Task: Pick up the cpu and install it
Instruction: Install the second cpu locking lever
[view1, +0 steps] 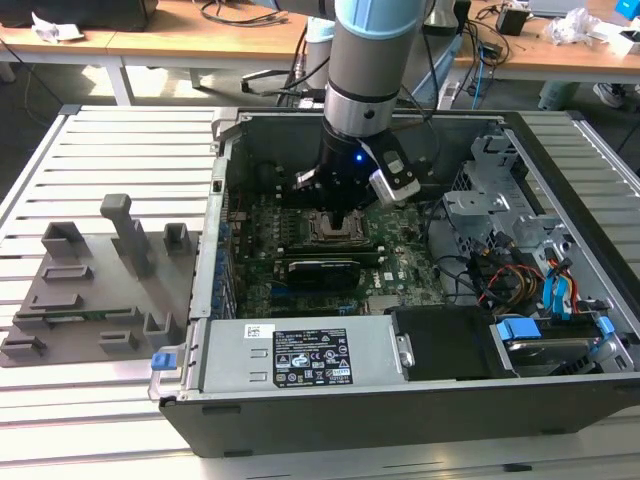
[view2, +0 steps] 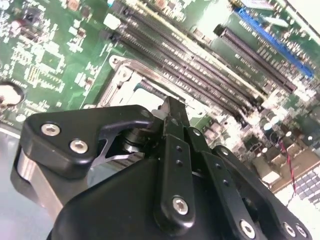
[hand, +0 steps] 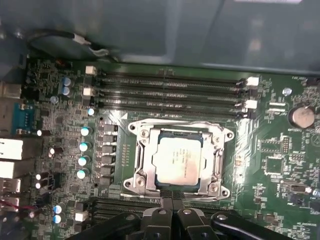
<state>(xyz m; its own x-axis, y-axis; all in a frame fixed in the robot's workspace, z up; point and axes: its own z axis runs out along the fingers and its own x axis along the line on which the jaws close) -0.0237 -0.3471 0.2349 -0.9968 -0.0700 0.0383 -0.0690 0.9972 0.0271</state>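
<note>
We judge the placing done: the cpu (hand: 177, 160), a flat square with a matte silver-grey lid, lies inside the socket frame (hand: 140, 160) on the green motherboard (hand: 280, 165). The frame, of bright stamped metal, seems not yet clamped over it. Our gripper (hand: 171, 196) hangs just above the socket's edge, black fingers pressed together on nothing. Long dark memory slots (hand: 170, 92) run beside the socket.

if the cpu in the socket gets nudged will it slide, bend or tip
The flat square silver-topped cpu looks stiff, so bending seems unlikely. It lies low inside the square metal socket frame, which probably blocks sliding. Being so flat, it should not tip.
</note>
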